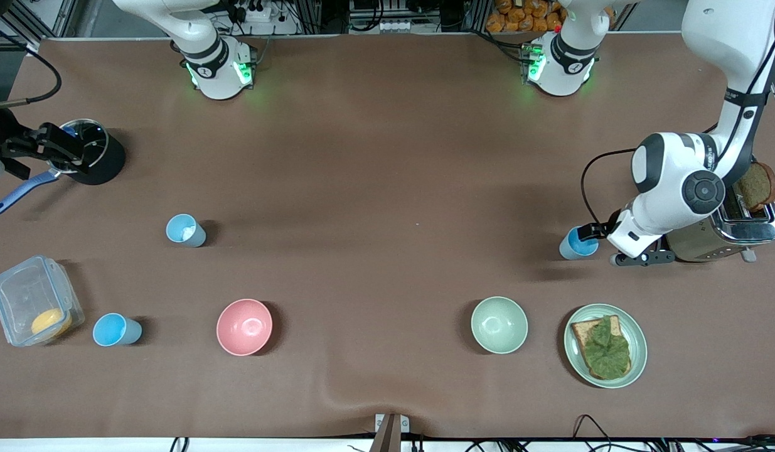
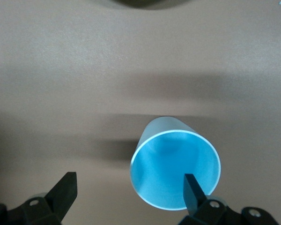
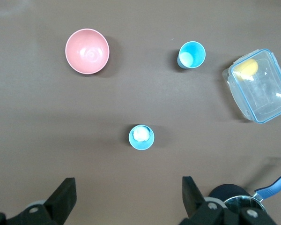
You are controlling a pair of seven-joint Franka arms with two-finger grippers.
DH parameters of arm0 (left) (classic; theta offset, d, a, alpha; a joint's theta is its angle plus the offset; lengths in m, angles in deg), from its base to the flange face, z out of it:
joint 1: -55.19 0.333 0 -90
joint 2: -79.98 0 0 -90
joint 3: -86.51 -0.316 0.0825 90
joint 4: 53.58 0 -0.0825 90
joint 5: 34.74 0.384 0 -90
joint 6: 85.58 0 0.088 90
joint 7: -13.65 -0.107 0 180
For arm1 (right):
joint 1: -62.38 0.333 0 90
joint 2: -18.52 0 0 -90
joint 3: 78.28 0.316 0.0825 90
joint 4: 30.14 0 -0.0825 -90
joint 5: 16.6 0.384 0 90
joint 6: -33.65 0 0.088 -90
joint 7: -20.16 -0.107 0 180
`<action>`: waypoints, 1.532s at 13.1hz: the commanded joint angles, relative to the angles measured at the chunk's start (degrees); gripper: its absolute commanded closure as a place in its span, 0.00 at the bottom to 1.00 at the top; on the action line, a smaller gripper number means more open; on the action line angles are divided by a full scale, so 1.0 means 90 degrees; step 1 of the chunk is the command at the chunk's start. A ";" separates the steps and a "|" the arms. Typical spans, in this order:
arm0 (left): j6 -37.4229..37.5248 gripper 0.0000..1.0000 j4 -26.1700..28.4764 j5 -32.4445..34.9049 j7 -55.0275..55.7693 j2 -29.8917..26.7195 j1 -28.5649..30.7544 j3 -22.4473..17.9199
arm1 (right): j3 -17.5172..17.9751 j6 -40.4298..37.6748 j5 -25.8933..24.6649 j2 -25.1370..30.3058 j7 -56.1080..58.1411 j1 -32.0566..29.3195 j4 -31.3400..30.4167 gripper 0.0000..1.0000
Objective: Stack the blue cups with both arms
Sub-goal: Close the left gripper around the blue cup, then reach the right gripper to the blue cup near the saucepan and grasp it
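Blue cup [image 2: 175, 168], left end effector [image 2: 131, 190] astride rim

left end effector [image 2: 129, 191] spread | one finger [image 2: 193, 190] inside blue cup [image 2: 174, 164]

On the plain brown counter [image 1: 387, 157] stand three light-blue cups [image 1: 577, 244] [image 1: 185, 230] [image 1: 115, 330] with greyish-blue outsides, a pink bowl [image 1: 244, 327], a pale-green bowl [image 1: 499, 324] and a pale-green plate [image 1: 638, 351], beneath white arms [image 1: 673, 188] with black joint caps.
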 commanded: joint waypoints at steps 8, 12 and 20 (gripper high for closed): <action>-0.0073 0.00 -0.0016 0.0158 -0.0083 0.0196 0.0067 0.0036 | -0.0010 0.0014 -0.0109 -0.0009 -0.0123 0.0039 0.0003 0.00; -0.0092 0.00 -0.0045 0.0148 -0.0083 0.0275 0.0077 0.0036 | -0.0010 0.0014 -0.0109 -0.0019 -0.0113 0.0088 0.0003 0.00; -0.0092 1.00 -0.0142 0.0148 0.0014 0.0372 0.0028 0.0036 | 0.0019 0.0170 -0.0099 -0.1667 0.0072 0.0254 0.0101 0.00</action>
